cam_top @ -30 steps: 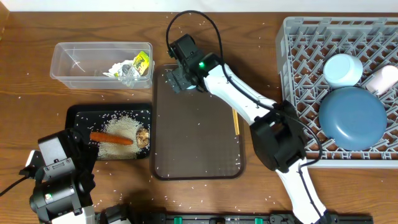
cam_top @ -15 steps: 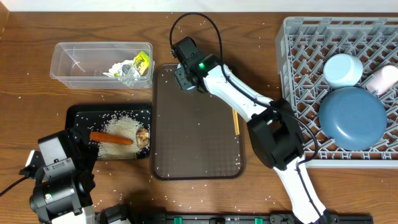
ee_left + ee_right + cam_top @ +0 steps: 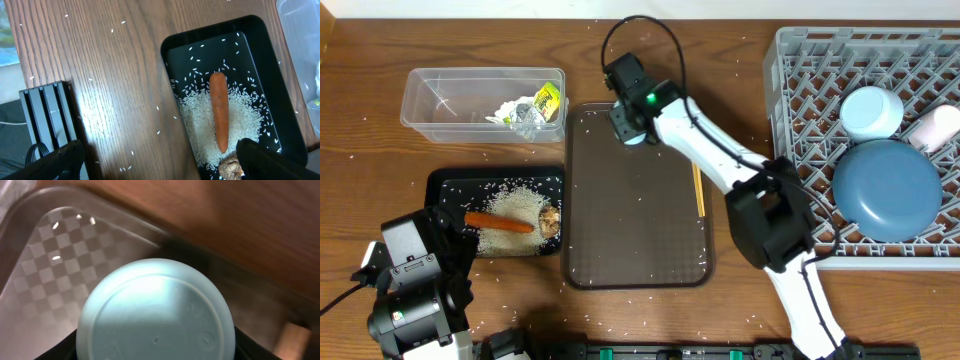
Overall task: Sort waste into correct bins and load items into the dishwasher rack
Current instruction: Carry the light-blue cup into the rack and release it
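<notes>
My right gripper (image 3: 632, 128) stands over the middle of the far edge of the brown rectangular serving tray (image 3: 640, 230). Its jaws have just narrowed from fully spread to roughly half-spread onto the round pale-blue cup (image 3: 155, 315), which sits base-up between them. In the right wrist view the cup is sharp while the tray and table behind it smear, so I judge that the cup travels with the gripper and the grasp is made. Against the overhead picture of one second earlier, the gripper has shifted slightly rightward along the tray's far edge, and a pale-blue rim now shows beneath it. The next stage, in my judgement, is a carry to the square grey plastic lattice dishwasher rack (image 3: 800, 90) at the table's right edge. The thin wooden chopsticks (image 3: 698, 190) lie at the tray's right edge, not yet loaded. My left gripper (image 3: 162, 162) hangs fully spread and empty near the table's near-left corner, by the shallow black rectangular tray (image 3: 210, 31) holding the orange carrot (image 3: 219, 110). Nothing there differs.
</notes>
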Tool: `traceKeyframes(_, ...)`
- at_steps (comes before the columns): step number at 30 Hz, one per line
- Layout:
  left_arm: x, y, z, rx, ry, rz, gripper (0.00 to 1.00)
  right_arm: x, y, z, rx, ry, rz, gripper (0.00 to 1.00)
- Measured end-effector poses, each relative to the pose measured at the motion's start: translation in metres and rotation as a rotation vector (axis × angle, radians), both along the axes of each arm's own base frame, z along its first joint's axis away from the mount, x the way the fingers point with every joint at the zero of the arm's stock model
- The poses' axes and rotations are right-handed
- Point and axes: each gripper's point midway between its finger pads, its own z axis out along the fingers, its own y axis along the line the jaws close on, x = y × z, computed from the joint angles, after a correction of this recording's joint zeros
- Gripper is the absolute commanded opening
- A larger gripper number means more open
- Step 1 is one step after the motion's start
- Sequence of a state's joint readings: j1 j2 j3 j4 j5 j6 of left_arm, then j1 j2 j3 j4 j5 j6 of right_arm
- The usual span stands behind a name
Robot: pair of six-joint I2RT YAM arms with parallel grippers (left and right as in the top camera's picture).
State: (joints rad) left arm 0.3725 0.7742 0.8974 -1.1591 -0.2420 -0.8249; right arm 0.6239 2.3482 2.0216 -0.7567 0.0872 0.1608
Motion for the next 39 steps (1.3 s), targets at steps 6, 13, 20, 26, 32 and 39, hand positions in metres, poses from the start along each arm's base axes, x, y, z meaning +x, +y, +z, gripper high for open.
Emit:
traceKeyframes(6, 0.0, 0.0, 0.0, 0.0, 0.0, 0.0, 0.98, -0.005, -0.029, 0.062, 0.024, -0.024, -0.048, 0.51)
traceKeyframes(13, 0.0, 0.0, 0.0, 0.0, 0.0, 0.0, 0.98, 0.005, -0.091, 0.122, 0.055, -0.069, -0.156, 0.56)
traceKeyframes(20, 0.0, 0.0, 0.0, 0.0, 0.0, 0.0, 0.98, 0.043, -0.218, 0.135, 0.04, -0.096, -0.385, 0.56)
traceKeyframes(26, 0.0, 0.0, 0.0, 0.0, 0.0, 0.0, 0.98, 0.055, -0.363, 0.138, 0.02, -0.119, -0.644, 0.58)
traceKeyframes(32, 0.0, 0.0, 0.0, 0.0, 0.0, 0.0, 0.98, 0.025, -0.515, 0.141, 0.006, -0.148, -0.932, 0.6)
traceKeyframes(39, 0.0, 0.0, 0.0, 0.0, 0.0, 0.0, 0.98, -0.02, -0.607, 0.142, 0.012, -0.159, -1.116, 0.6)
